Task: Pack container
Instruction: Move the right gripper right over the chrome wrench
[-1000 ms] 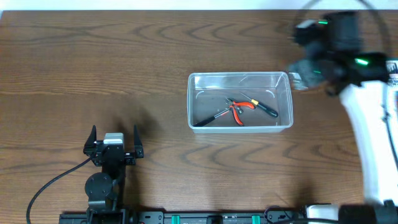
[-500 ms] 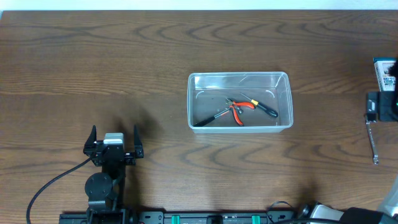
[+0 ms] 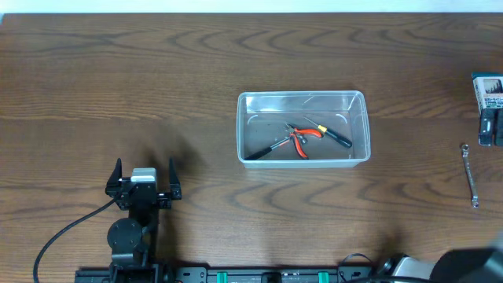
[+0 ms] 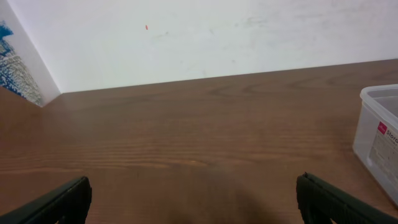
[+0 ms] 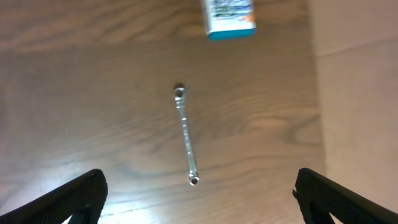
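Note:
The container (image 3: 357, 98), a clear plastic tub, stands mid-table. It holds red-handled pliers (image 3: 302, 140), a black-and-yellow screwdriver (image 3: 334, 136) and a black-handled tool (image 3: 266, 148). Its corner shows at the right of the left wrist view (image 4: 380, 134). My left gripper (image 3: 144, 174) is open and empty near the front left, far from the tub; its fingers frame bare wood (image 4: 193, 202). My right gripper (image 5: 199, 202) is wide open above a silver wrench (image 5: 186, 135), which lies on the table at the far right (image 3: 470, 174). In the overhead view the right gripper is partly in view at the right edge.
A small blue-and-white box (image 3: 489, 88) lies at the right table edge, with part of my right gripper showing just below it; the box also shows in the right wrist view (image 5: 229, 17). A white wall stands behind the table (image 4: 205, 37).
My right arm has swung away from the tub's right end to the right edge of the overhead view, uncovering the wrench and box. The left arm has not moved.

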`<state>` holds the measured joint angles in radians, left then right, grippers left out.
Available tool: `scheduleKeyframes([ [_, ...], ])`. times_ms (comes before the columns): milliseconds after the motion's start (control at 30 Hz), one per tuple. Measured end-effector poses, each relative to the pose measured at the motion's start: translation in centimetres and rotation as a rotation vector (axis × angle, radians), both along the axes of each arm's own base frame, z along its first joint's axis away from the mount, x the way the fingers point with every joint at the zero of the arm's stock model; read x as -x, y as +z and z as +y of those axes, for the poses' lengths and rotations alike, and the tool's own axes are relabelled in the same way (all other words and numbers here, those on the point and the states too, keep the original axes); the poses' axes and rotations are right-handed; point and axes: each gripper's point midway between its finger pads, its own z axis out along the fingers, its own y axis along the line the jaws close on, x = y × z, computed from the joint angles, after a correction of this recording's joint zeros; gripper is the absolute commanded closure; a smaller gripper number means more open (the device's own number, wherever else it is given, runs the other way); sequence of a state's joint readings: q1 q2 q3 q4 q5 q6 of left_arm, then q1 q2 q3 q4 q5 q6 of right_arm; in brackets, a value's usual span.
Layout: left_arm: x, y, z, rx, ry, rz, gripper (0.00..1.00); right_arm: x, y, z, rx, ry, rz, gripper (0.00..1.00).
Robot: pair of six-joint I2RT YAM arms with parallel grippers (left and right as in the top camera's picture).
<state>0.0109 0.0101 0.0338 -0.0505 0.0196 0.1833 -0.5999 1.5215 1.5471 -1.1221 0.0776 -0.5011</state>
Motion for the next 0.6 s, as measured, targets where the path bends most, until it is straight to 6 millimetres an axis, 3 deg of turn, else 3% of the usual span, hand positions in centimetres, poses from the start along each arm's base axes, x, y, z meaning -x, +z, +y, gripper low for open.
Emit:
scheduleKeyframes([
  [200, 0.0, 0.0, 0.0, 0.000, 0.000, 0.000, 0.02, -1.2, -7.4, -1.6, -0.107, 0.068, 0.175, 0.01],
  [333, 0.0, 0.0, 0.0, 0.000, 0.000, 0.000, 0.02, -1.2, -11.2, -1.7, -0.174, 0.089, 0.254, 0.01],
  [600, 0.0, 0.0, 0.0, 0.000, 0.000, 0.000, 0.02, -0.8, -14.9, -2.0, -0.276, 0.097, 0.301, 0.01],
])
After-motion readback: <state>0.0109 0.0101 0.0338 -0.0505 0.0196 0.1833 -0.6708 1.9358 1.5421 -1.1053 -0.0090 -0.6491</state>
